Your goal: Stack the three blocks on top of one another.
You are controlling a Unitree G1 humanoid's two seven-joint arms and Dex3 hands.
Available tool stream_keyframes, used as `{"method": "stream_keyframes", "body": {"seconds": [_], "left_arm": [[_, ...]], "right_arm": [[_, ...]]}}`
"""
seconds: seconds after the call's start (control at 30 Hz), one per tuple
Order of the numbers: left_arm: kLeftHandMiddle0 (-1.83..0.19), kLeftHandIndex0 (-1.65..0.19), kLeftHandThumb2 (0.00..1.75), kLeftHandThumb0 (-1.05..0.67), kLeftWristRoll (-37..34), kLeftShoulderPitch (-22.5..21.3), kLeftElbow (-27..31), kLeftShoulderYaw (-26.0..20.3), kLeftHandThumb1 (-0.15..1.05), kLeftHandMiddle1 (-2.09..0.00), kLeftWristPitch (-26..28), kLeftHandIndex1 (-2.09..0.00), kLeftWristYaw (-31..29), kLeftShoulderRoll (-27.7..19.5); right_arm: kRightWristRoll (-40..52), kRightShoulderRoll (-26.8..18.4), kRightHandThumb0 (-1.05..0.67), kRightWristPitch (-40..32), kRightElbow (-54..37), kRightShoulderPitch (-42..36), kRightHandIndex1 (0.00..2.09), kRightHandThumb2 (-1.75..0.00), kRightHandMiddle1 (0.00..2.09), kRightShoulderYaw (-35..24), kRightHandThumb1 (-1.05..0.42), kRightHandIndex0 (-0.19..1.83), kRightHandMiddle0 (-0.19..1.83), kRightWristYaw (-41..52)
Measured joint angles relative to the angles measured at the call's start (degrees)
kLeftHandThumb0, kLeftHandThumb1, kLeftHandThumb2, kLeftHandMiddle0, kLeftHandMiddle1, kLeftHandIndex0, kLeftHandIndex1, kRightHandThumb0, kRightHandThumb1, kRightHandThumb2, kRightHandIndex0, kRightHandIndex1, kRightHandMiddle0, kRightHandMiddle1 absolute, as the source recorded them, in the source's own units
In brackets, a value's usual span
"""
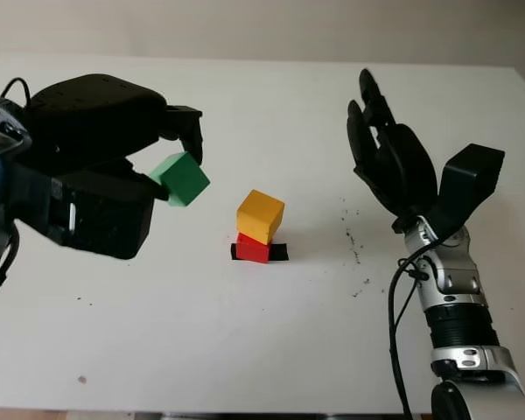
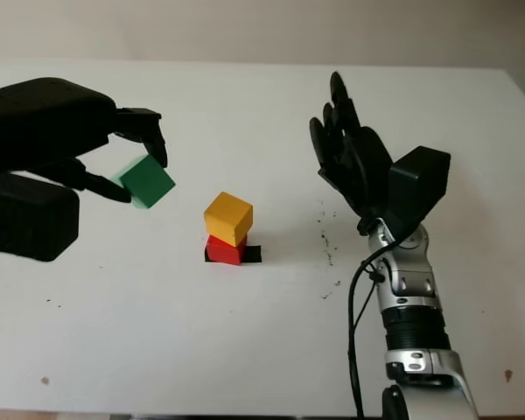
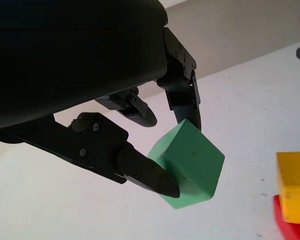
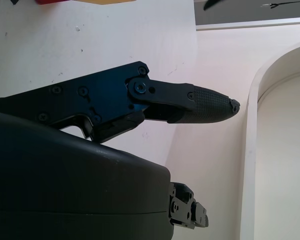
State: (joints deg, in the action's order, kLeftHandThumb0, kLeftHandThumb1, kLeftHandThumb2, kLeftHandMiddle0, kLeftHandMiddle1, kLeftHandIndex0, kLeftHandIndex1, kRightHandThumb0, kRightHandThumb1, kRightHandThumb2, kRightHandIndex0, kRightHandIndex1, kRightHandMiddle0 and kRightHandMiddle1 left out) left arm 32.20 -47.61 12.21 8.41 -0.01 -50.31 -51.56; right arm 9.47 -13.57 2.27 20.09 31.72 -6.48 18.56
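Head views: the left hand [image 1: 171, 162] pinches the green block [image 1: 181, 178] in the air, left of the yellow block [image 1: 261, 215] sitting on the red block [image 1: 254, 248], likely ready to top the stack. The right hand [image 1: 389, 162], open, hovers right of it. Left wrist view: fingertips [image 3: 155, 177] grip opposite green faces.

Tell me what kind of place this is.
Probably a lab test bench: a plain white table against a bare wall, with toy blocks. The left hand holds a green block beside a yellow block stacked on a red block.
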Motion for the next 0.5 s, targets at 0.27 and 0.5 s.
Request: {"method": "stream_keyframes", "body": {"seconds": [0.27, 0.5], "left_arm": [[-0.68, -0.77, 0.05, -0.29, -4.3, -10.7, -7.9, 2.3, 0.91, -0.03, -3.0, -0.81, -1.2, 4.5], [-0.66, -0.67, 0.06, -0.33, -4.8, -11.1, -12.9, 3.7, 0.95, -0.04, -5.1, -0.93, -0.2, 7.2]], "right_arm": [[0.0, 0.9, -0.69, -1.1, 0.0, 0.0, 0.00, -0.51, 0.03, 0.0, -1.05, -0.19, -0.18, -0.8], [-0.2, 1.3, -0.70, -1.4, 0.0, 0.0, 0.00, -0.50, 0.05, 0.0, -1.05, -0.19, -0.17, -1.6]]}}
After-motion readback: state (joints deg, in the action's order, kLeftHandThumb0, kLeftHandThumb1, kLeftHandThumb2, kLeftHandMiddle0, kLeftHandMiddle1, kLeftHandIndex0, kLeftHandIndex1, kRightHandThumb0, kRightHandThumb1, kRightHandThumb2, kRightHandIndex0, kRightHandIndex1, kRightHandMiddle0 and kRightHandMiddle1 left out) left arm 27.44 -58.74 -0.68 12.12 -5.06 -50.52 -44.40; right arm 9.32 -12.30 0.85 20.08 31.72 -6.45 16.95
